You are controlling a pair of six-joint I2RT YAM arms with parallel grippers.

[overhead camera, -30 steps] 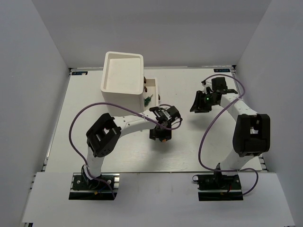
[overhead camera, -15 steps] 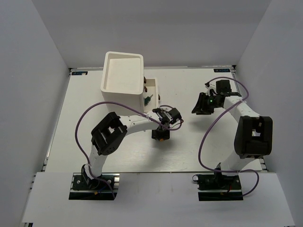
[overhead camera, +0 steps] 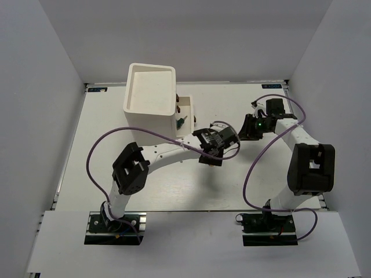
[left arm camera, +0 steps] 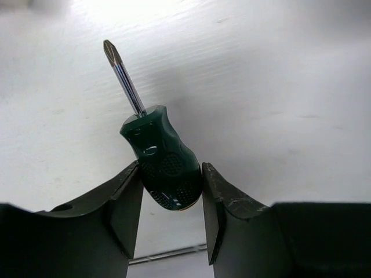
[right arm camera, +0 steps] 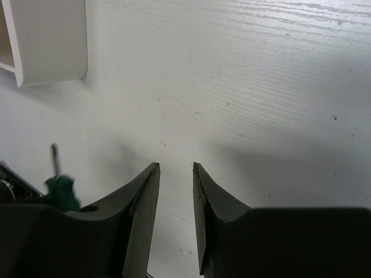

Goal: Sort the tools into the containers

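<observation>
My left gripper [left arm camera: 172, 174] is shut on the butt of a stubby green-handled screwdriver [left arm camera: 161, 157], whose Phillips tip points away over the white table. In the top view this gripper [overhead camera: 210, 158] is mid-table and hides the tool. My right gripper [overhead camera: 243, 131] is just to its right, open by a narrow gap and empty [right arm camera: 175, 174]. The green screwdriver also shows at the lower left of the right wrist view [right arm camera: 61, 192]. The white container box [overhead camera: 149, 95] stands at the back left. Its drawer [overhead camera: 189, 108] is pulled out, with another green screwdriver [overhead camera: 181, 122] inside.
A corner of the white drawer [right arm camera: 49, 46] shows at the top left of the right wrist view. Purple cables loop beside both arms. Grey walls enclose the table on three sides.
My left gripper has moved right and slightly back with the green screwdriver, closer to the right gripper. The right gripper has shifted a little.
</observation>
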